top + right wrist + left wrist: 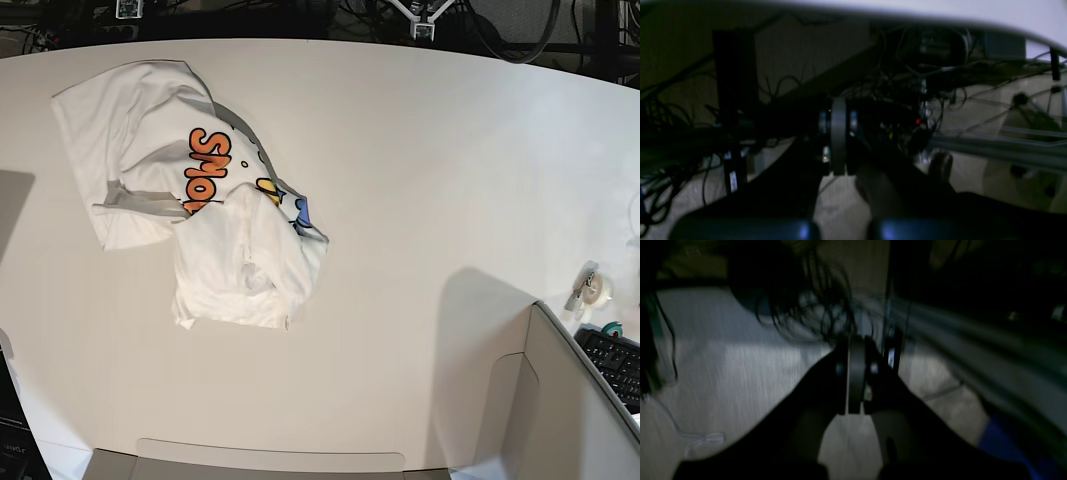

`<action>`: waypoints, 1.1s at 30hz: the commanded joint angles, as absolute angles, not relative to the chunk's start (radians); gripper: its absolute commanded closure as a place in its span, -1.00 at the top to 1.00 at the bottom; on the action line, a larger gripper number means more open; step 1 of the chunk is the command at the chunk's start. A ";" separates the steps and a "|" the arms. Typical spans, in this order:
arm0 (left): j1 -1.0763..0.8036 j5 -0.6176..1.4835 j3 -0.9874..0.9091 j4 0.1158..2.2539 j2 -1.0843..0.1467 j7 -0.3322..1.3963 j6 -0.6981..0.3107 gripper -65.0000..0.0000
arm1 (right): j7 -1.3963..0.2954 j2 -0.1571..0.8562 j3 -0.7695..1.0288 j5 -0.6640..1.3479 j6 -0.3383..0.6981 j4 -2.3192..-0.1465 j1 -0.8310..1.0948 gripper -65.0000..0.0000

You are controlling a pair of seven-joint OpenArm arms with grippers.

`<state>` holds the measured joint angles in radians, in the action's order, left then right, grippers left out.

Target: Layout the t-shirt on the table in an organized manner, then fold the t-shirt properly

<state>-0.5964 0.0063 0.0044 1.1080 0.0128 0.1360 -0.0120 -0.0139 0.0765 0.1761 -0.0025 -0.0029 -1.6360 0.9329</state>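
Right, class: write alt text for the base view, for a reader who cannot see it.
A crumpled white t-shirt with orange lettering lies bunched on the left part of a large off-white table, partly folded over itself, with the ends of both robot arms in sight at the top edge. A grey box corner sits at lower right beside a keyboard.

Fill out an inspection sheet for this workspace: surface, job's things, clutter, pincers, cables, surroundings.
Surface: table, off-white, mostly bare.
Job's things: t-shirt crumpled at the base view's left, print partly showing, not laid flat.
Clutter: tape roll and keyboard at the right edge; grey box at the near corner.
Pincers: left pincer shut, empty; right pincer shut, empty; both off the table.
Cables: tangled cables under the table.
Surroundings: floor, dim.
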 commanded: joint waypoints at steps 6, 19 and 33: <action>-0.794 0.002 0.007 1.435 0.005 0.137 -0.008 -1.00 | 0.005 0.077 0.179 -0.005 -0.005 -1.678 0.946 -1.00; -0.928 -0.001 -0.001 1.891 -0.019 0.243 -0.010 -1.00 | 0.002 0.119 0.240 -0.007 -0.005 -1.821 0.957 -1.00; -0.889 0.001 0.007 2.068 -0.019 0.375 -0.010 -1.00 | 0.004 0.122 0.252 -0.005 -0.004 -1.870 0.915 -1.00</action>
